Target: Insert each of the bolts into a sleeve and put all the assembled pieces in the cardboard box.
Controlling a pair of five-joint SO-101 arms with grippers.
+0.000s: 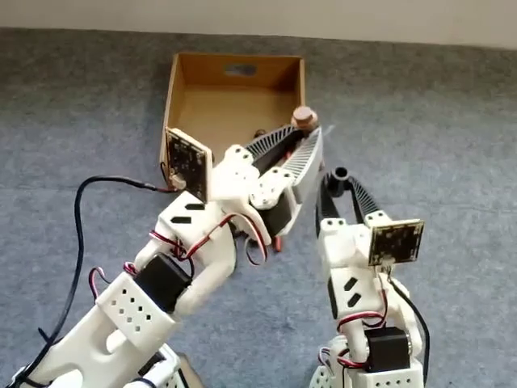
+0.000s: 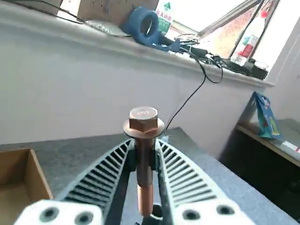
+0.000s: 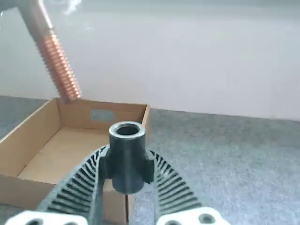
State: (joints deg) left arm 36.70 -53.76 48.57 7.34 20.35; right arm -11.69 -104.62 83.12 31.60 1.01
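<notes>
Left claw (image 2: 143, 141) pinching bolt (image 2: 143, 121) (head up) | right claw (image 3: 125, 159) pinching sleeve (image 3: 125, 140) | cardboard box (image 3: 61, 154) behind

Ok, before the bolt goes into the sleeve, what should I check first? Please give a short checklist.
1. Bolt gripped by left jaws: ok, shut on its shank, threaded end free.
2. Sleeve gripped by right jaws: ok, upright, opening facing up.
3. Sleeve opening unblocked: ok, it looks empty.
4. Bolt tip over the opening: not ok, it hangs higher and off to one side.
5. Bolt in line with sleeve: not ok, the bolt is tilted.
6. Cardboard box open and near: ok.
</notes>
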